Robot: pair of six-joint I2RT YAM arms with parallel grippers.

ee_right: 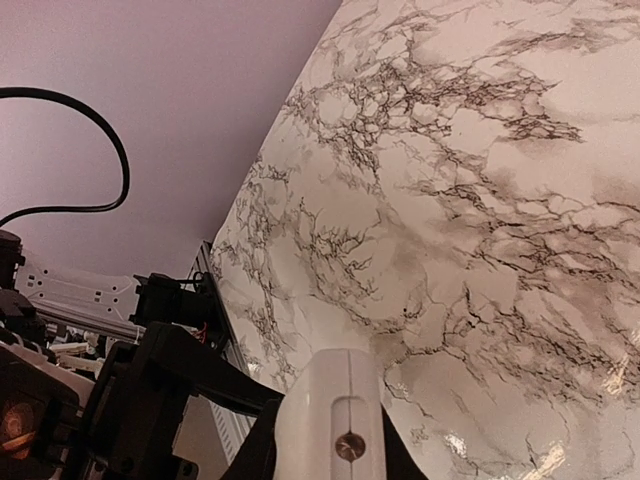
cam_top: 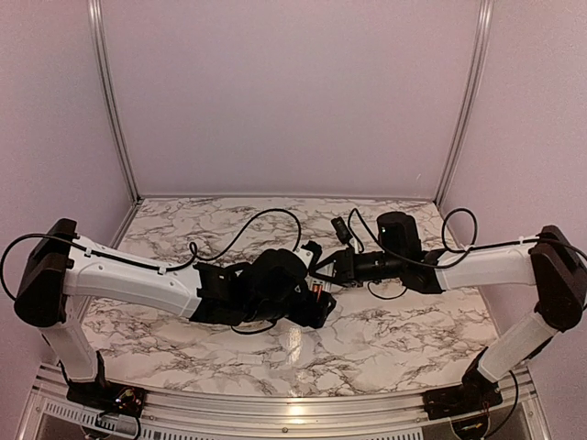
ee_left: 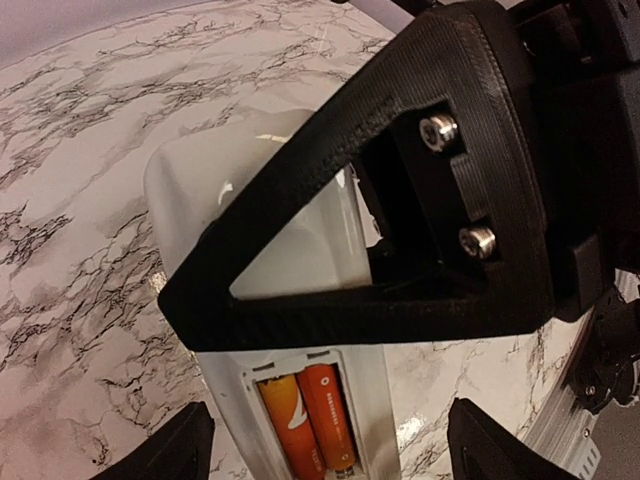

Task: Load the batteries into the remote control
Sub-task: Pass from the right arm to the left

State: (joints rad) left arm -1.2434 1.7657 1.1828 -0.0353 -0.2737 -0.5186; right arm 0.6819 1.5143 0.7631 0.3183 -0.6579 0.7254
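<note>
Two batteries (ee_left: 312,420), orange-red, lie side by side in the open recess on the back of the remote control (ee_left: 195,185), at the middle of the marble table (ee_left: 90,200). The right gripper (cam_top: 330,271) is closed across the remote's body just beyond the recess and holds it clear of the surface. The left gripper (ee_left: 335,455) hangs above the recess with its jaws spread wide and nothing between them. The remote looks like a light, rigid bar of glossy plastic, likely to slip under a loose pinch. It is best taken across its long edges, away from the recess. The batteries are small smooth cylinders that would probably roll if tipped out. No cover for the recess is visible.
</note>
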